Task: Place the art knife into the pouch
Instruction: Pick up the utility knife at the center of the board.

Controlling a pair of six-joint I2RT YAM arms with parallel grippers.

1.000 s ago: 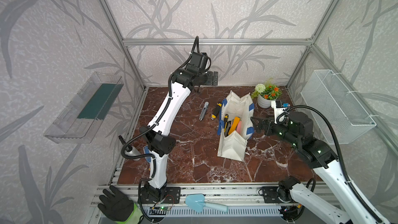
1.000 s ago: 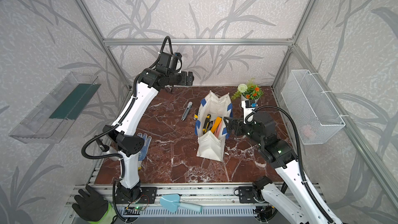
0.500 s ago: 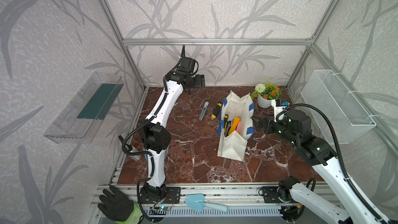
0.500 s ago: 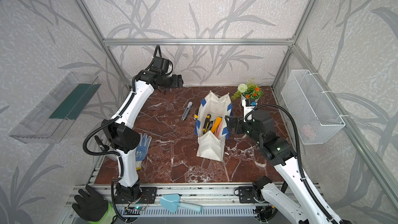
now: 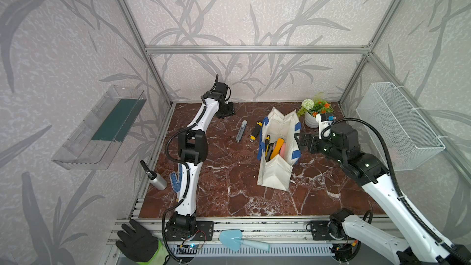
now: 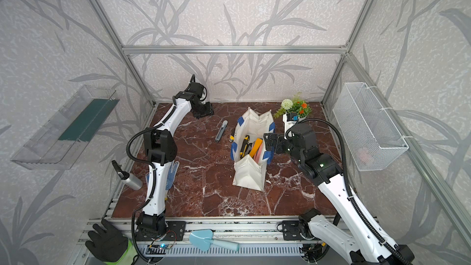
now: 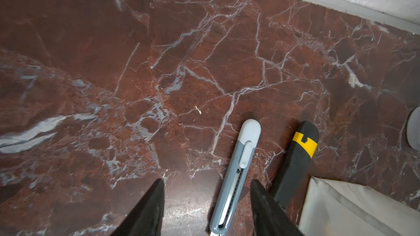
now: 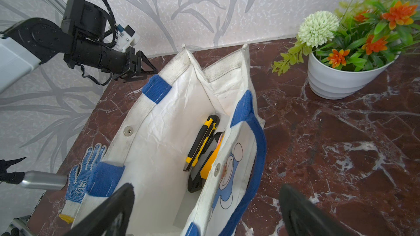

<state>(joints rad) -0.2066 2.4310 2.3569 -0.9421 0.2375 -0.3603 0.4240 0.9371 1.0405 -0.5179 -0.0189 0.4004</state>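
Observation:
The art knife [image 5: 240,131] [image 6: 220,131] is a slim grey-blue cutter lying flat on the marble, left of the pouch. The pouch [image 5: 274,177] [image 6: 248,177] is a white canvas bag with blue straps; it stands open with cutters inside. My left gripper [image 5: 227,111] [image 6: 205,111] hangs at the back left, above the table, open and holding nothing. In the left wrist view, the art knife [image 7: 238,173] runs between the fingers of my left gripper [image 7: 207,181], nearer one finger. My right gripper [image 8: 206,187] [image 5: 302,141] is open and hangs above the cat-printed wall of the pouch [image 8: 163,132].
A black and yellow cutter [image 5: 255,131] [image 7: 295,162] lies between the art knife and the pouch. A flower pot [image 5: 311,120] stands at the back right, and a wire basket [image 5: 397,126] hangs on the right wall. A dotted glove [image 5: 175,179] and a spray bottle [image 5: 156,179] lie at the left edge.
My left arm has swung back towards the left and come lower, and its jaws have narrowed. The right arm and the pouch have hardly moved.

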